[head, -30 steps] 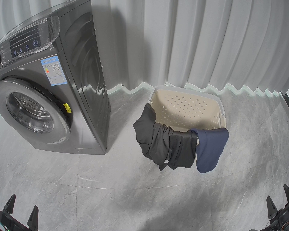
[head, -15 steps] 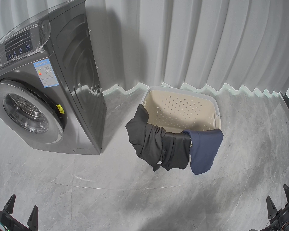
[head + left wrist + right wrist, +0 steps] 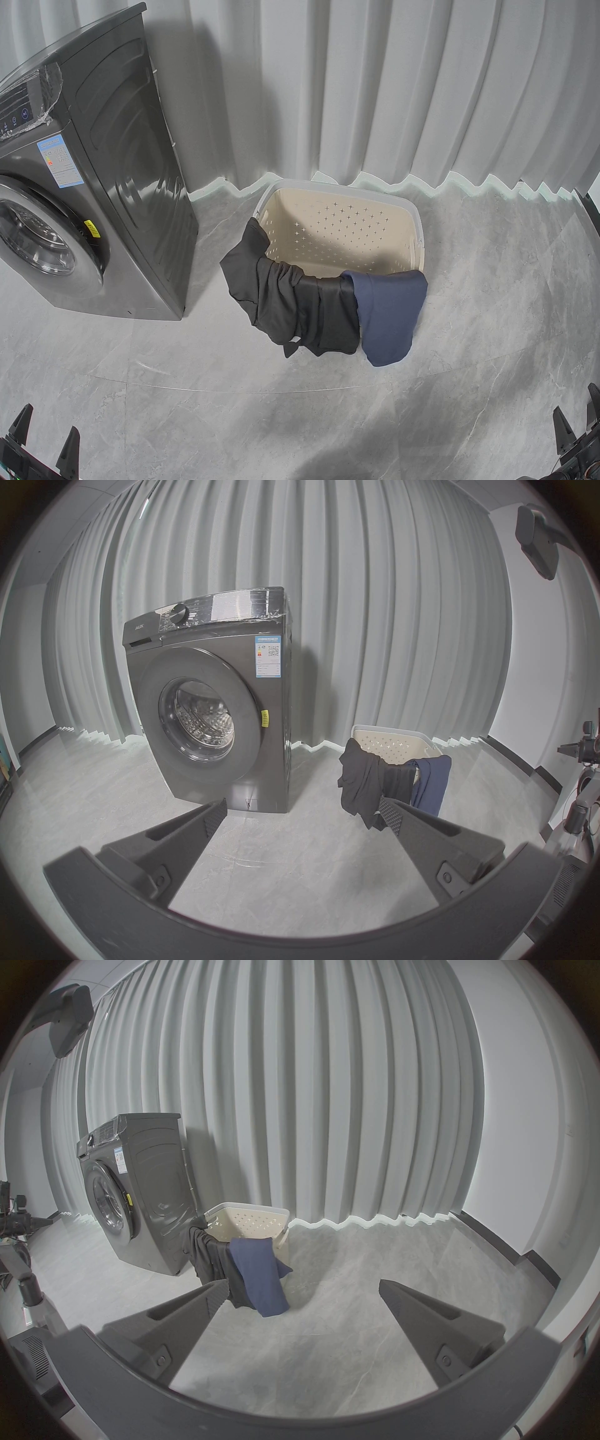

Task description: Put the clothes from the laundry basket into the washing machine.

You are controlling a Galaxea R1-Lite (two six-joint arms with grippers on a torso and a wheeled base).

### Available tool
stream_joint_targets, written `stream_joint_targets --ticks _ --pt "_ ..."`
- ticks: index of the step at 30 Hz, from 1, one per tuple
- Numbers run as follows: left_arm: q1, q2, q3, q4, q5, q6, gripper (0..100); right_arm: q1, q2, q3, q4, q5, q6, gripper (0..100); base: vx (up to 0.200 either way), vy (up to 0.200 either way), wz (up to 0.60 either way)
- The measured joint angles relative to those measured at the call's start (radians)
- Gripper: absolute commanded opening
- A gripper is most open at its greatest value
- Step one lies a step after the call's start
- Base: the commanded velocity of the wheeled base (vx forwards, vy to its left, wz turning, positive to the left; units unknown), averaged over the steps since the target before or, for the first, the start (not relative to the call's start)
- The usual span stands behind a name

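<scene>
Hanging over the near rim of the basket point(image 3: 340, 186) were the clothes: a black one point(image 3: 294, 306) and, touching it on the robot's right, a blue one point(image 3: 389, 312). Both drooped down the outside toward the floor point(image 3: 250, 387), most likely draped there so a tool could pinch them with ease. The basket stood on the floor in front of the curtain point(image 3: 375, 94), with the washer point(image 3: 119, 187) near it on the robot's left. The left tool point(image 3: 301, 804) was wide open and held nothing. The right tool point(image 3: 303, 1285) was wide open too, and held nothing. Both sat low and well apart from the clothes, one at each side, so I think no grab had begun and none of the job was done. The head view looked down into the basket and showed its pale far wall with little star holes. The wrist views, being low, saw the basket from the side. The left wrist view faced the washer's front and showed its round door point(image 3: 199, 714), which looked shut, with the drum behind the glass; the head view cut off part of that door. I think the door would need opening before any clothes could go in.
</scene>
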Motion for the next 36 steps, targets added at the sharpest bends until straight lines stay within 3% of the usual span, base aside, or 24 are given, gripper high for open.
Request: stream_joint_targets --ticks 4,12,22,28,36 --pt "0.0 0.0 0.0 0.0 0.0 0.0 100 0.0 0.0 0.0 0.0 0.0 0.0 100 0.0 0.0 0.0" --pt "0.0 0.0 0.0 0.0 0.0 -0.001 100 0.0 0.0 0.0 0.0 0.001 0.0 100 0.2 0.0 0.0" --pt "0.0 0.0 0.0 0.0 0.0 -0.002 100 -0.002 0.0 0.0 0.0 0.0 0.0 100 0.0 0.0 0.0" --pt "0.0 0.0 0.0 0.0 -0.001 -0.003 100 -0.002 0.0 0.0 0.0 -0.001 0.0 100 0.2 0.0 0.0" --pt "0.0 0.0 0.0 0.0 0.0 -0.001 100 -0.002 0.0 0.0 0.0 -0.001 0.0 100 0.0 0.0 0.0"
